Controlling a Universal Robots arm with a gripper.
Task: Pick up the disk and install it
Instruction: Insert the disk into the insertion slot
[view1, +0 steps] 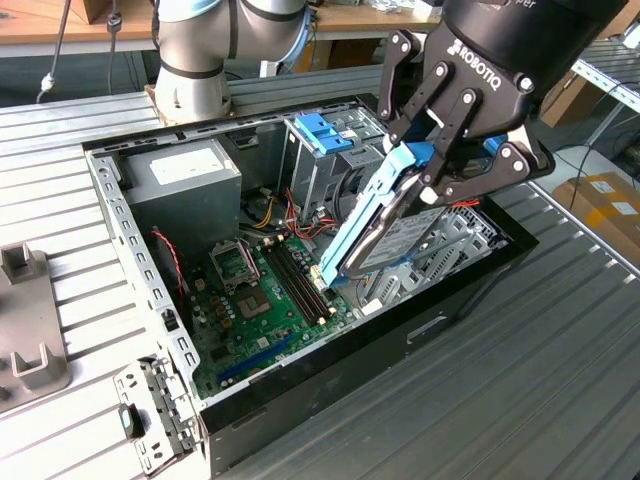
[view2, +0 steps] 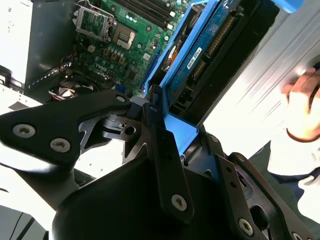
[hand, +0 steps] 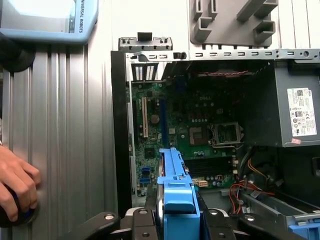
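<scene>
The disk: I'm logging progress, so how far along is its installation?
Done: the disk is picked up, clamped in the gripper by its blue carrier. In hand: it hangs tilted above the motherboard inside the open computer case. Left: it sits in no bay yet; the drive cage holds a bare blue bracket.

Hidden and cut off

The hand (hand: 17, 187) is cropped by the frame edge; the disk (view1: 385, 225) hides part of the case (view1: 480, 275) interior.

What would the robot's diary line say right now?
claw: shut on disk | disk: tilted, above open computer case | installed: not yet
</scene>
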